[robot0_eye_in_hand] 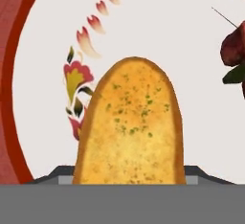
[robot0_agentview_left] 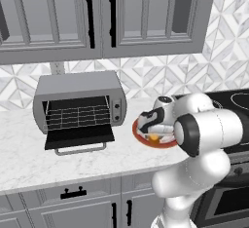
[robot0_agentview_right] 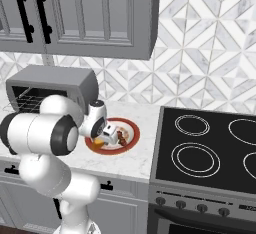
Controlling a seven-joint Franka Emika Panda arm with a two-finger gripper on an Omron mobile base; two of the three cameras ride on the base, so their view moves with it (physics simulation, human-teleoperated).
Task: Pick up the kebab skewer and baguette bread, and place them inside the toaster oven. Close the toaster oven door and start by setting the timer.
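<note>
Reaching down over the red-rimmed plate (robot0_agentview_right: 131, 126), the gripper (robot0_agentview_left: 154, 133) sits low on the baguette bread (robot0_eye_in_hand: 130, 127), which lies flat on the plate. From the hand's own camera the golden, herb-flecked crust runs right up between the fingers, whose dark edges show on either side of it, so the jaws straddle the bread; whether they already press on it I cannot tell. They look fairly wide, which suits so stubby a piece.

Just beside the bread, on the same plate, lies the kebab skewer (robot0_agentview_right: 121, 137), its dark reddish meat chunks apart from the bread, so one can be lifted without disturbing the other. The plate rests on the marble bench (robot0_agentview_left: 29, 154), between the stove (robot0_agentview_right: 210, 153) on one side and the oven on the other, within easy reach of the arm.

Farther along the bench, against the tiled wall, stands the toaster oven (robot0_agentview_left: 78, 100). Its door (robot0_agentview_left: 79, 136) hangs fully down and flat, leaving the wire rack (robot0_agentview_left: 78, 112) exposed and ready to take the food. My guess is the bread goes in first, then the skewer.
</note>
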